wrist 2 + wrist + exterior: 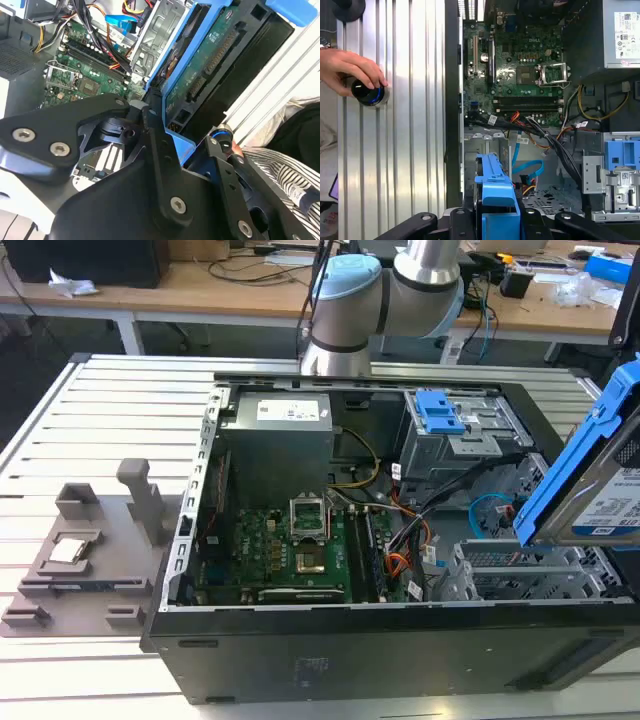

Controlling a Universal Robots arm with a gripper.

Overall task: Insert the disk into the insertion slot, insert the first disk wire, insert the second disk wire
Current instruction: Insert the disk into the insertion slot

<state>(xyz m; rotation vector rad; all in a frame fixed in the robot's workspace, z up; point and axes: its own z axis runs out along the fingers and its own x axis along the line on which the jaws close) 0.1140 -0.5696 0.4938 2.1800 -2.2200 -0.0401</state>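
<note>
Right now the black gripper (496, 219) pinches the silver hard drive in its bright blue plastic carrier (585, 475), holding it tilted above the perforated silver-grey drive cage (510, 570) in the open black computer case's (300, 660) corner, on the exterior view's right.

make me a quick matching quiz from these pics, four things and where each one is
Things:
1 disk
2 hand
3 circuit board
4 grey tray

Places:
a on a round knob
b flat inside the open computer case
c on the ribbed table, outside the case
d clamped in the gripper

Pairs: 1-d, 2-a, 3-b, 4-c
</note>
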